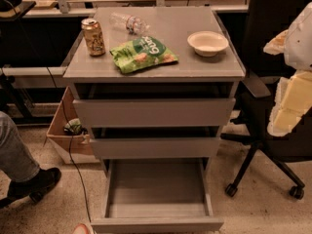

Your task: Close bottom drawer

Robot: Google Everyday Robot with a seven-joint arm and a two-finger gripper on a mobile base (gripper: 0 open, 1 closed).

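Observation:
The grey cabinet point(154, 72) stands in the middle of the view with three drawers. The bottom drawer point(157, 224) is pulled far out toward me, and its bare grey tray point(156, 186) is empty. The middle drawer front point(155, 147) and the top drawer front point(154, 112) each stick out slightly. My gripper point(292, 94) shows as a white and pale yellow shape at the right edge. It is higher than the top drawers, well above and to the right of the bottom drawer, and touches nothing.
On the cabinet top are a can point(93, 37), a green chip bag point(143, 53), a white bowl point(207, 43) and a lying plastic bottle point(127, 22). A black office chair point(265, 145) stands right. A cardboard box point(68, 135), a cable and a person's shoe point(31, 183) are left.

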